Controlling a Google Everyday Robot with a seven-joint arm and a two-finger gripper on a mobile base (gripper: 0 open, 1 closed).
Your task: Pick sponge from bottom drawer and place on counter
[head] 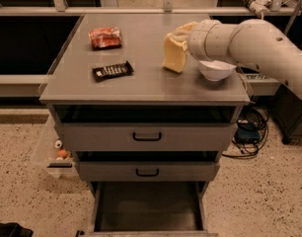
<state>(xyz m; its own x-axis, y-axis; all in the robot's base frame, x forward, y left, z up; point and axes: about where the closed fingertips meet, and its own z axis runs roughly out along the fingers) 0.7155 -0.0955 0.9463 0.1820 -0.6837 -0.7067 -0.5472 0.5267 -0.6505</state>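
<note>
The pale yellow sponge (172, 54) stands on edge, tilted, over the right half of the grey counter (141, 85), its lower edge at or just above the surface. My gripper (182, 32) is at the sponge's top, partly open, reaching in from the right with the thick white arm behind it. The fingers are mostly hidden by the wrist and the sponge. The bottom drawer (148, 209) is pulled open at the foot of the cabinet, and its dark interior shows nothing inside.
A white bowl (216, 70) sits just right of the sponge, partly under my arm. A black candy bar (112, 71) and a red-orange snack packet (105, 37) lie on the counter's left half. The two upper drawers (147, 137) are closed. Cables lie on the floor at right.
</note>
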